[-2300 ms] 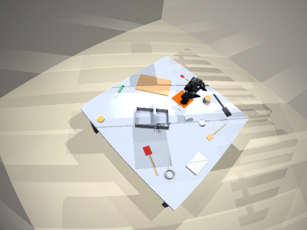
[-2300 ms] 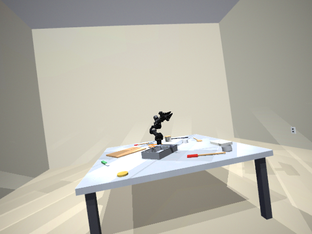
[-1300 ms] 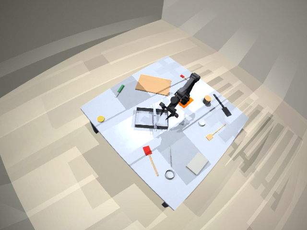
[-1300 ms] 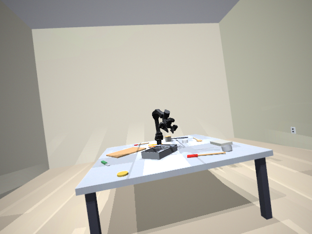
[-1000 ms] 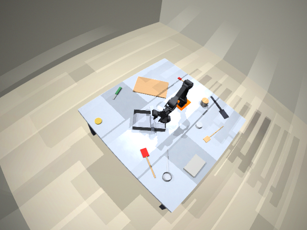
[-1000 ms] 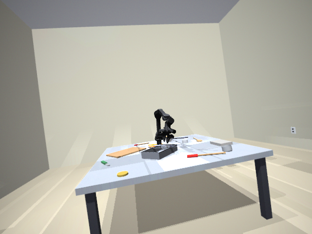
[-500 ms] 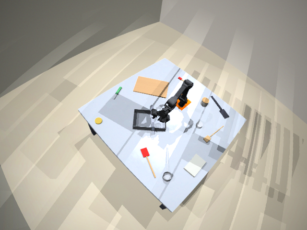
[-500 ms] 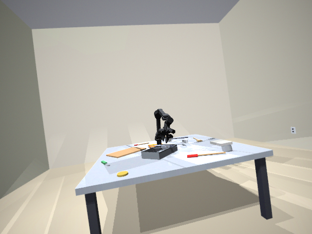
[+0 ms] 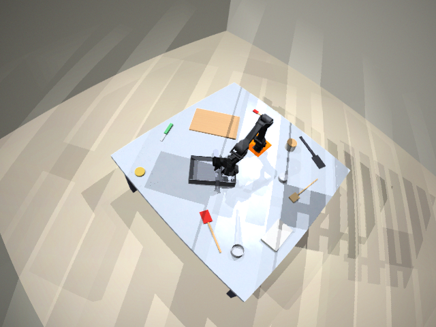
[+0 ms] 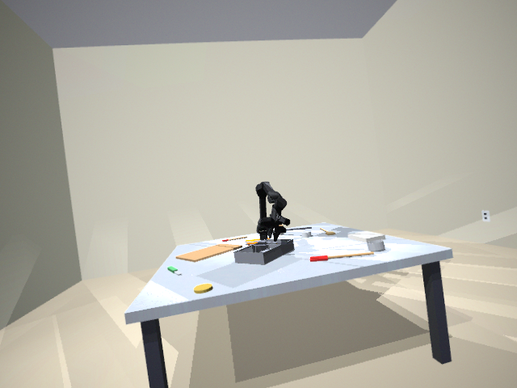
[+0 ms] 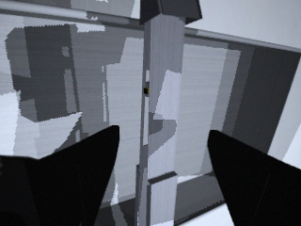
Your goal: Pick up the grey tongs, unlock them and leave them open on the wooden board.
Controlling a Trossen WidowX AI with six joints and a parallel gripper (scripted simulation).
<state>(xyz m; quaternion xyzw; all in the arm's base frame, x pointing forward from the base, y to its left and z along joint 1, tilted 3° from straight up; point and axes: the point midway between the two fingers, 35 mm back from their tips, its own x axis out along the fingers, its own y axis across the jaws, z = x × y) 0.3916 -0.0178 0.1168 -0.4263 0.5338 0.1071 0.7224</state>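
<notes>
The grey tongs (image 9: 216, 186) (image 11: 166, 61) lie across the dark roasting tin (image 9: 191, 169) (image 10: 250, 257), over its two long walls. Their arms are together, and a dark block sits at the upper end in the wrist view. My gripper (image 9: 223, 169) (image 11: 164, 135) is open and points down over the tin, with one finger on each side of the tongs in the wrist view. Gaps show between the tongs and both fingers. The arm hides the middle of the tongs in the top view. The wooden board (image 9: 214, 122) (image 10: 206, 252) lies flat, with nothing on it.
A green-handled tool (image 9: 169, 128) (image 10: 172, 269) lies beyond the board's left edge. A yellow disc (image 9: 139, 172) (image 10: 203, 288) is left of the tin. A red spatula (image 9: 206, 216) (image 10: 318, 258), a strainer (image 9: 232, 254) and a pale slab (image 9: 276, 238) lie toward the near corner. A black spatula (image 9: 318, 161) is right.
</notes>
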